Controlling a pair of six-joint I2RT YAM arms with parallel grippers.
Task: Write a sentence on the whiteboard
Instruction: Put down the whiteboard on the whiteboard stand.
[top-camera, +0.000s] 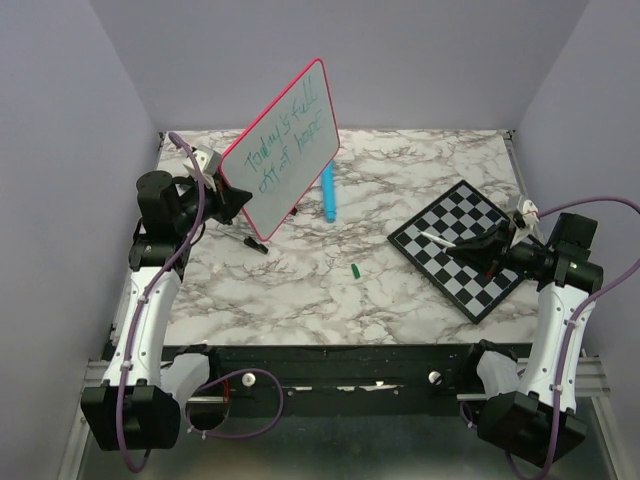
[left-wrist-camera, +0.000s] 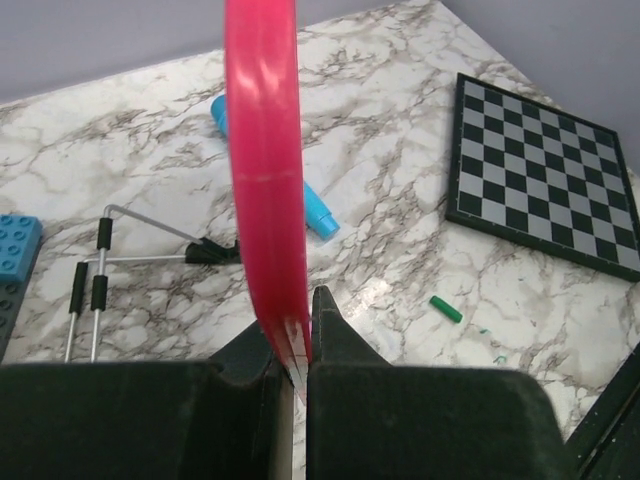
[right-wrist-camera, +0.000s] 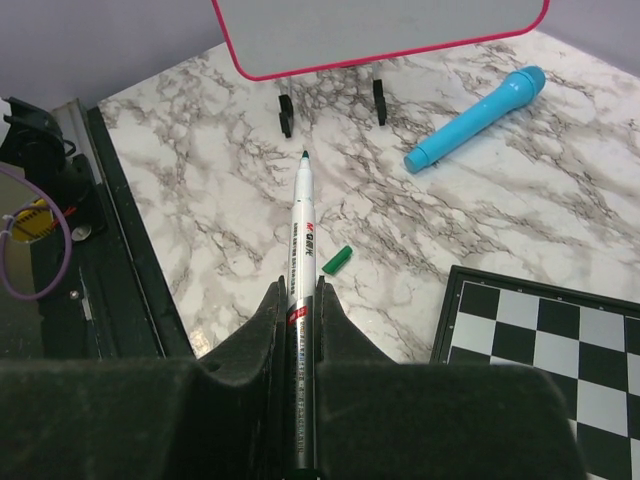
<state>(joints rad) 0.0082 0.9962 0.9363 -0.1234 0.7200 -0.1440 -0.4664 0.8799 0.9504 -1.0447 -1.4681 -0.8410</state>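
1. Writing: the sentence (top-camera: 283, 148), hand-lettered in green over two lines, reads roughly "Today's full of hope" on the whiteboard (top-camera: 300, 110).
2. Board is glossy white with a thin pink-red rim and rounded corners. It is raised off the table (top-camera: 300, 300) at far left, tilted, with its face towards the top camera.
3. Left gripper (left-wrist-camera: 304, 325) is clenched on the board's rim.
4. Right gripper (right-wrist-camera: 298, 292) grasps a marker (right-wrist-camera: 301, 225) with a slim white barrel and bare dark tip. Its red-and-black print is too small to read.
5. Green cap (top-camera: 355, 270) lies loose on the marble-patterned table, between the board and the checkered chessboard (top-camera: 455, 215).
6. Smooth blue cylinder (top-camera: 328, 193) lies near a wire stand (left-wrist-camera: 100, 270).
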